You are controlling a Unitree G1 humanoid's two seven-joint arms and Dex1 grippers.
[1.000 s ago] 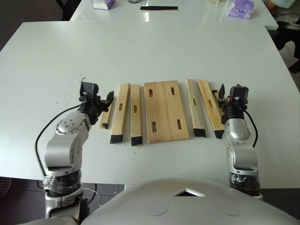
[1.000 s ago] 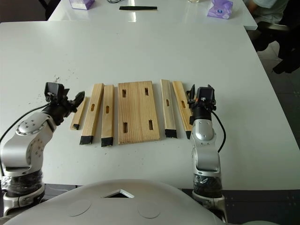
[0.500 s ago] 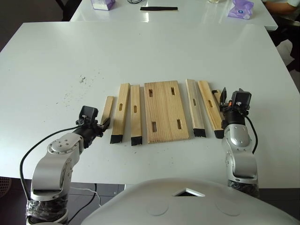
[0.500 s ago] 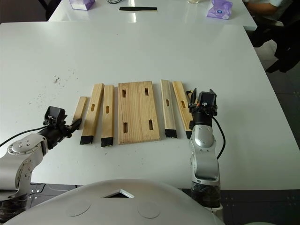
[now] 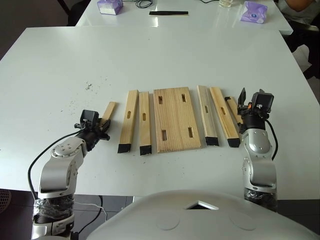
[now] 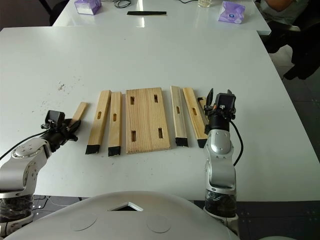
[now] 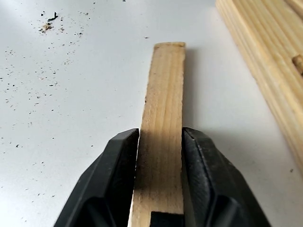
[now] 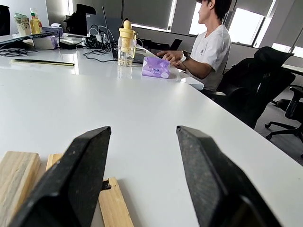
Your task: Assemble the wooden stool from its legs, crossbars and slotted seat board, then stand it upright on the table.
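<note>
Stool parts laid out flat with nothing joined; the job looks to be at its very first pick.

On the wide white table (image 5: pixel 165 65) the pale rectangular wooden seat board (image 5: pixel 177 119), cut with four slots, lies flat in the middle. It is flanked by the slotted, black-tipped wooden left legs (image 5: pixel 129 119) and right legs (image 5: pixel 207 120), two a side and none fitted together. A thin wooden crossbar slat (image 7: pixel 163 104) lies outermost on the left, its near end clamped between the jaws of the left gripper (image 7: pixel 161 137), low over the table. A second thin crossbar (image 5: pixel 233 107) lies outermost on the right, and the right gripper (image 8: pixel 142 137) hovers beside it with jaws apart, holding nothing. Every joint, and standing the stool upright, looks left to do.
</note>
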